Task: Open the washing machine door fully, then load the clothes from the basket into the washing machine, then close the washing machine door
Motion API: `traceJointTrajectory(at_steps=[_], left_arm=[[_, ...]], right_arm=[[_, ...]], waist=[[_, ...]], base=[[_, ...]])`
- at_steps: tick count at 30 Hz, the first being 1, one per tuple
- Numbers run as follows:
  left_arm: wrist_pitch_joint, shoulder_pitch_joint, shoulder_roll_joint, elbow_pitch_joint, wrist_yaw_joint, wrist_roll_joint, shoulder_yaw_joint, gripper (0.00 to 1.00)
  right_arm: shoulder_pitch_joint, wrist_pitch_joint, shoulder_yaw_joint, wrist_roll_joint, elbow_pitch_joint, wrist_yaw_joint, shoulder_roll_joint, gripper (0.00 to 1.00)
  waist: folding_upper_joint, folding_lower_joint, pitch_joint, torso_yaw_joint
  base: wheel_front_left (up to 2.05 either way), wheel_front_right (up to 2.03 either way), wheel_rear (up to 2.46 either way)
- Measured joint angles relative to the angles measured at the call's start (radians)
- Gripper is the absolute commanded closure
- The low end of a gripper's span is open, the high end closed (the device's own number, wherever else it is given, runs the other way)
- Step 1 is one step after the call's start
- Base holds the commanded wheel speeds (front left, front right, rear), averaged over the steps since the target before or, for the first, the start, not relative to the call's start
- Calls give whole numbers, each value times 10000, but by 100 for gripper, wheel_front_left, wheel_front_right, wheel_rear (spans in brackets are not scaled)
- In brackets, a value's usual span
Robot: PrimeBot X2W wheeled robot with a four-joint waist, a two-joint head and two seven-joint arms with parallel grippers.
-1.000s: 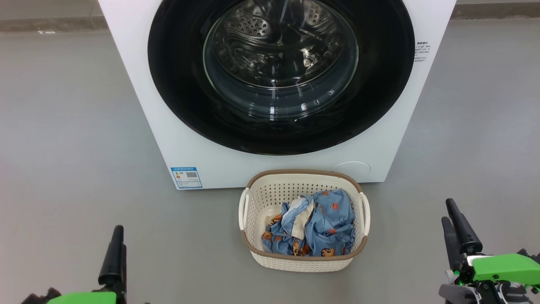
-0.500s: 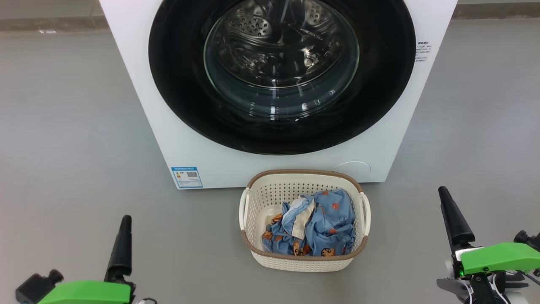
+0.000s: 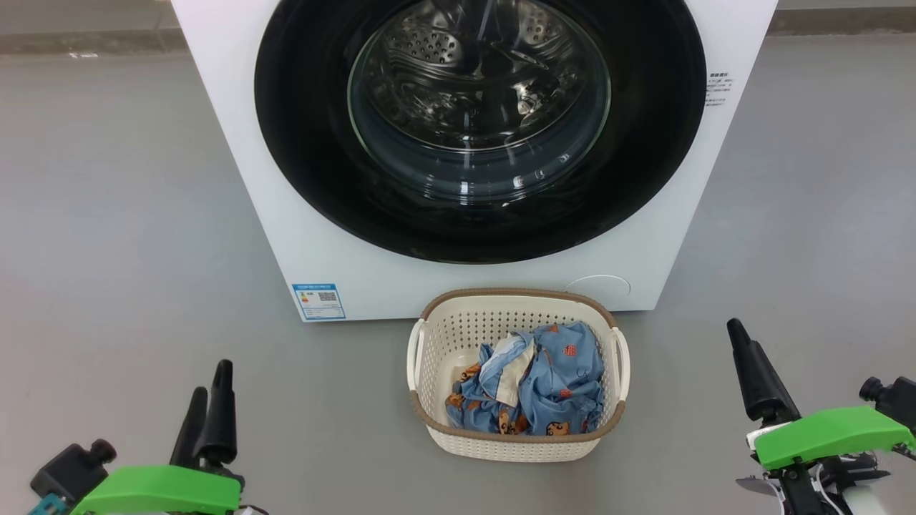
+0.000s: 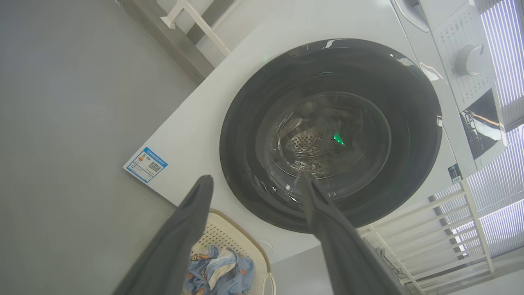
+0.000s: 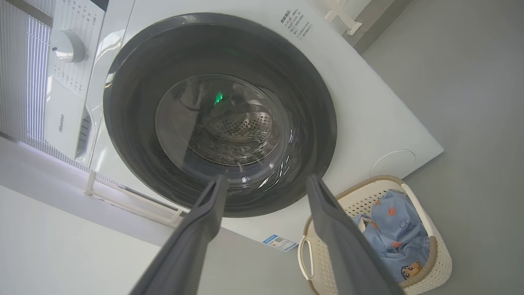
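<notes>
While the door (image 3: 300, 143) lies shut, flat against the front of the washer (image 3: 229, 107), its glass bowl shows the steel drum (image 3: 458, 50) behind it. On the washer's lower front corner, at the door's 7 o'clock, is a small blue label (image 3: 318, 300).

The basket (image 3: 515, 295) stands on the grey floor (image 3: 107, 214) at the washer's 6 o'clock, just in front of it; whether the two touch cannot be told. All the clothes (image 3: 551, 393) lie heaped inside the basket, filling its 3 o'clock side and its near end. A cream fold is turned up near the middle, and bare basket bottom shows toward 10 o'clock.

In the head view the left gripper (image 3: 210, 379) is at the basket's 8 o'clock, well apart from it. Its fingers point up toward the washer, are spread wide and have nothing between them. The right gripper (image 5: 266, 178) is at the basket's 4 o'clock, also well apart. In its wrist view both fingers stand wide apart and empty, aimed at the lower rim of the door.
</notes>
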State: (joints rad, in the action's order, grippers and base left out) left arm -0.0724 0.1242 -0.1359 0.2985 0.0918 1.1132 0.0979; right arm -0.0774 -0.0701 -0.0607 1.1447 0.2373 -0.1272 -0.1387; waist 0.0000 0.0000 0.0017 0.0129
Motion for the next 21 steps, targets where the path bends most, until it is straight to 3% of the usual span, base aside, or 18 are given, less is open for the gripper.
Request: traceJointTrajectory(at_steps=[21], left_arm=[[-612, 235, -203, 192, -136, -2148, 518, 0]], right_arm=[[-362, -616, -311, -3216, 370, -2, -209, 0]], waist=[[0, 0, -36, 65]], base=[[0, 0, 0]])
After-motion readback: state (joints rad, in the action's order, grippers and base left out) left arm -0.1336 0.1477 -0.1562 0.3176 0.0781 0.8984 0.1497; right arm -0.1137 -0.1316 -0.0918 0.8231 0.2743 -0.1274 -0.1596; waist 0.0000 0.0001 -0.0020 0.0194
